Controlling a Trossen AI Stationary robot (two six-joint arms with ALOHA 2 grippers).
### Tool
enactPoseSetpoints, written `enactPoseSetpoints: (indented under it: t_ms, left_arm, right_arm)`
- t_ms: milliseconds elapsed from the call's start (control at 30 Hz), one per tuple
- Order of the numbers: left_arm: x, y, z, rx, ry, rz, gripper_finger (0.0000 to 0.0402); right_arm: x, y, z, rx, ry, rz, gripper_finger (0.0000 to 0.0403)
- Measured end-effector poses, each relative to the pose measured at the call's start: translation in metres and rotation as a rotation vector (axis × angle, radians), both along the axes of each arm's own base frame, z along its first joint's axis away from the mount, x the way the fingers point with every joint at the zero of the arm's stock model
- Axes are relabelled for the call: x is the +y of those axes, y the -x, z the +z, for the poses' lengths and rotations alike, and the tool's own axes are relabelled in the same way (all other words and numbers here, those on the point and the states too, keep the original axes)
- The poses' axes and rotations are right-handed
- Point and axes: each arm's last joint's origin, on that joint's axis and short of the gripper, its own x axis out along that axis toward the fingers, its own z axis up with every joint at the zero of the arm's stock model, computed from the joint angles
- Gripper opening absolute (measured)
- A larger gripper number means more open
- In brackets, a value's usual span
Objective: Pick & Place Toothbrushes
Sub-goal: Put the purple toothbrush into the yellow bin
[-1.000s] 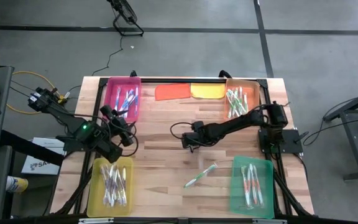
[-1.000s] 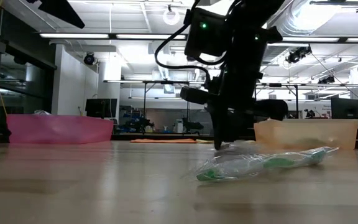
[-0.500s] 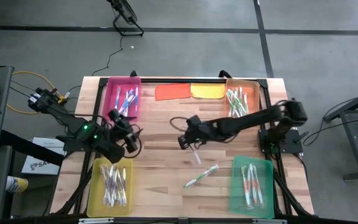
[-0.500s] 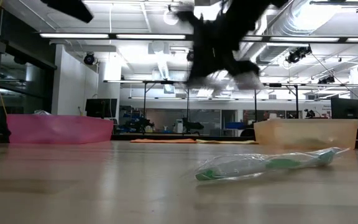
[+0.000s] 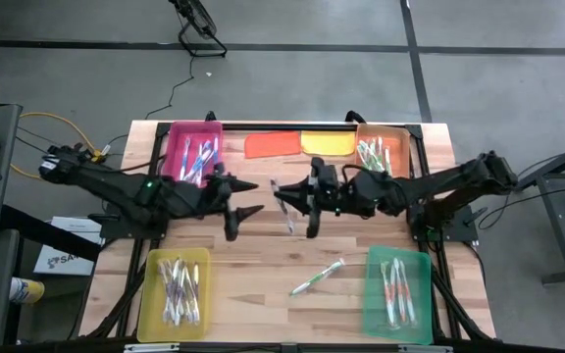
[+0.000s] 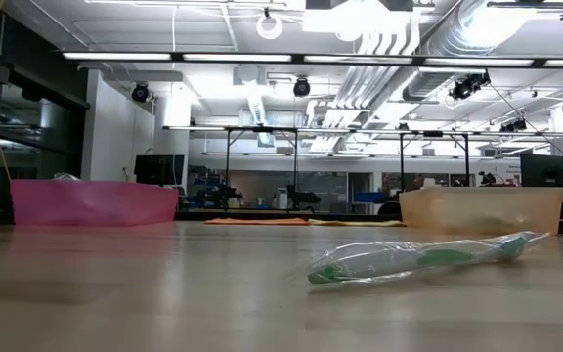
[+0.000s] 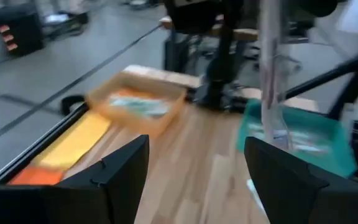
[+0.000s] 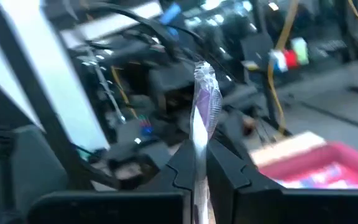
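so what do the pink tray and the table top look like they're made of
Pink tray: likely translucent plastic, since light glows through its wall in the low view. Table top: wood, apparently butcher-block planks with visible grain and seams, satin finish.

Pale striped wood planks make up the table top, framed in black. A translucent pink plastic tray holds blue, purple and white brushes; a yellow plastic tray carries purple-and-white ones. A see-through orange tray shows green and white, a green tray orange and white. A flat orange cloth sits by a flat yellow cloth. A green-and-white toothbrush in clear wrap glints, and a whitish-purple wrapped toothbrush shows between black fingers.
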Motion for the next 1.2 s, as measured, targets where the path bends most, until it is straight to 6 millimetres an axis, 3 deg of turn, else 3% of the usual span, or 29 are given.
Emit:
enactPoseSetpoints:
  t_ms: [267, 500, 667, 833, 1033, 1200]
  left_arm:
    - [0.001, -0.035, 0.002, -0.154, 0.057, -0.260, 0.0257]
    - [-0.006, -0.063, -0.008, -0.244, 0.084, -0.279, 0.0257]
    - [-0.008, -0.068, -0.009, -0.273, 0.109, -0.298, 0.0248]
    - [-0.007, -0.068, -0.009, -0.274, 0.127, -0.299, 0.0173]
    - [-0.009, -0.066, -0.008, -0.272, 0.121, -0.346, 0.0022]
    - [-0.009, -0.065, -0.010, -0.237, 0.089, -0.372, 0.0013]
  right_arm:
    - [0.001, 0.000, 0.005, -0.053, 0.091, 0.036, 0.0013]
    - [0.009, 0.001, 0.005, -0.052, 0.105, 0.081, 0.0013]
    - [0.015, 0.002, 0.003, -0.029, 0.104, 0.068, 0.0013]
    - [0.021, 0.004, 0.001, -0.013, 0.105, 0.073, 0.0013]
    - [0.026, 0.006, 0.001, -0.003, 0.096, 0.054, 0.0021]
    - [0.028, 0.007, 0.001, -0.005, 0.060, 0.066, 0.0054]
